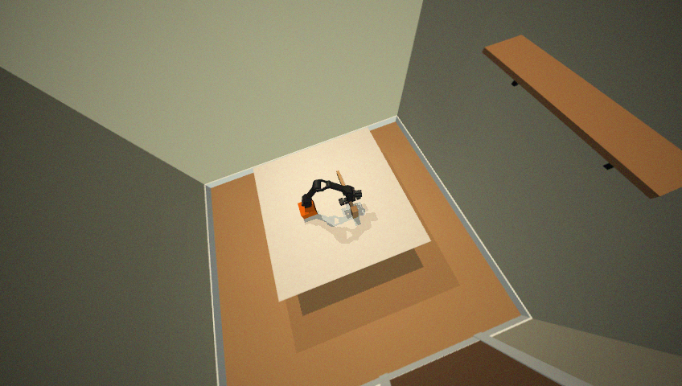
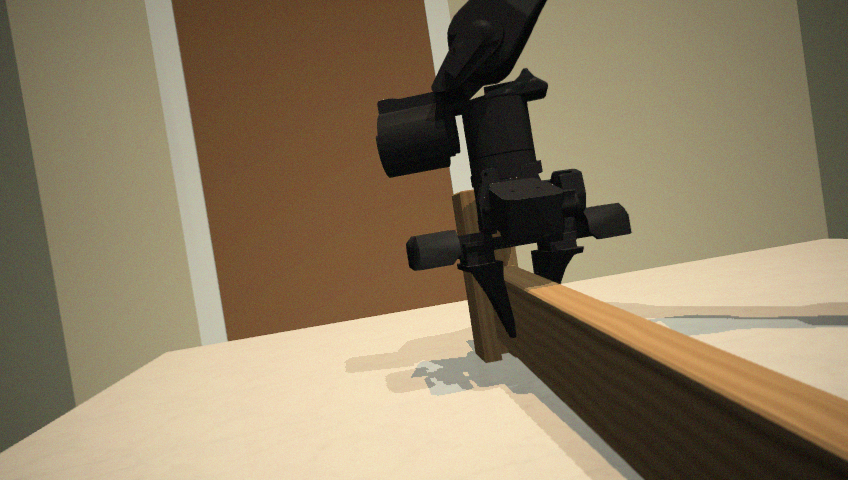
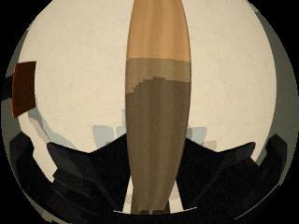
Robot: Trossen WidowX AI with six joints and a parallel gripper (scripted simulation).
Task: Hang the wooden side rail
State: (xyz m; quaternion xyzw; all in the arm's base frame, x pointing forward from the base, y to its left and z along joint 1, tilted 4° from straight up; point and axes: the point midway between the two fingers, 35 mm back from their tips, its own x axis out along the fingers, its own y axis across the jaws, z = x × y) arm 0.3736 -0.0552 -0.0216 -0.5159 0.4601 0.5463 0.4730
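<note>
Your end effector (image 1: 350, 204) (image 2: 532, 300) (image 3: 151, 133): partly open, clamped on one wooden side rail (image 1: 340, 178) (image 2: 672, 380) (image 3: 158, 103), near the upright headboard post (image 1: 354, 210) (image 2: 485, 327).

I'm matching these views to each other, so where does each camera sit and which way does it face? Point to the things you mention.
Top: high above, slanting down at the table (image 1: 306, 258); whole arm, orange base (image 1: 302, 210) and gripper (image 1: 350, 202) (image 2: 531, 303) (image 3: 151, 133).
Exterior: low beside the rail (image 1: 340, 178) (image 2: 666, 350) (image 3: 156, 33), looking along it toward the post (image 1: 354, 211) (image 2: 484, 321); gripper and upper wrist show.
Wrist: on the arm, facing down at the rail; both fingers show.
Top and exterior share the post; all share the rail.
</note>
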